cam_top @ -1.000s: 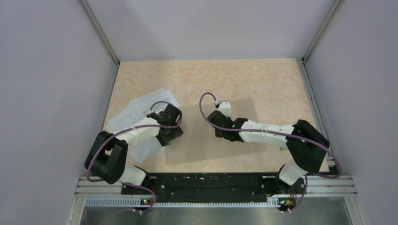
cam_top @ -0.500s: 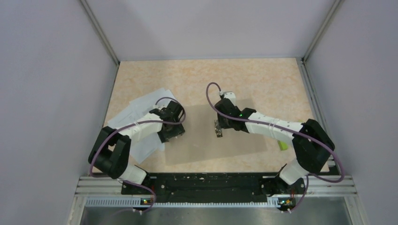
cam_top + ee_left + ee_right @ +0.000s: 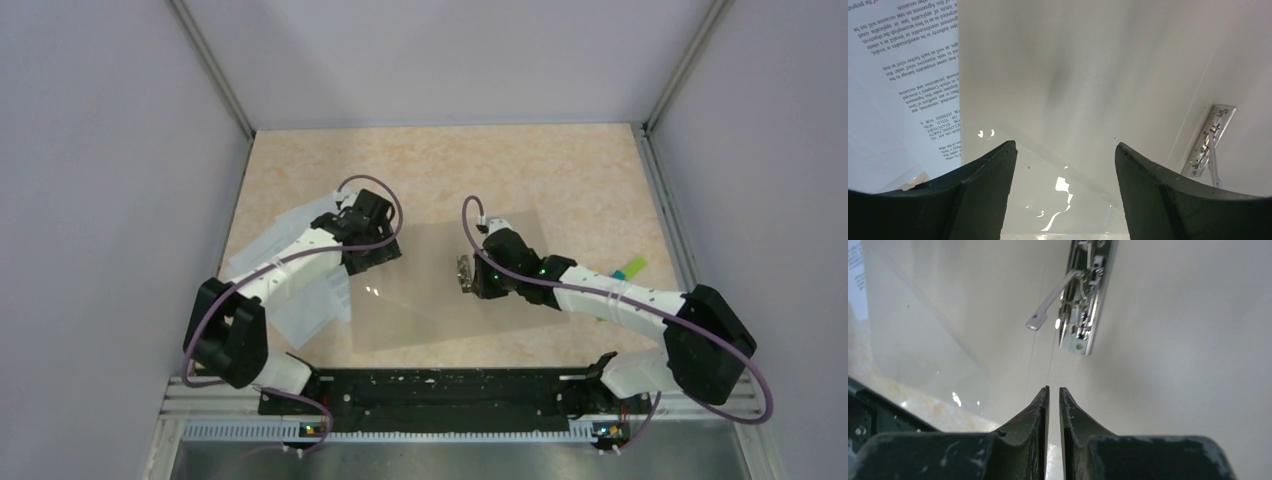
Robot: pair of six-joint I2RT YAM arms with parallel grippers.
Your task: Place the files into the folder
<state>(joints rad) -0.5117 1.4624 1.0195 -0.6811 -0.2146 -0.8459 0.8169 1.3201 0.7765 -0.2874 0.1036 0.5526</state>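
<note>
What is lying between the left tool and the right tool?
Just the folder, lying flat. The top view shows its bare surface and metal clip between the left tool and the right tool.

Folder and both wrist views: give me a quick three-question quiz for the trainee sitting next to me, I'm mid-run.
1. True or false: the left gripper has its fingers wide apart above the folder.
2. In the top view, the files lie: A) at the folder's left edge; B) stacked to the right of the folder; C) at the far edge of the table.
3. Name the shiny part ahead of the right gripper, whose fingers are nearly together.

Key: 1 true; 2 A; 3 the metal clip on the folder's inside.
</note>
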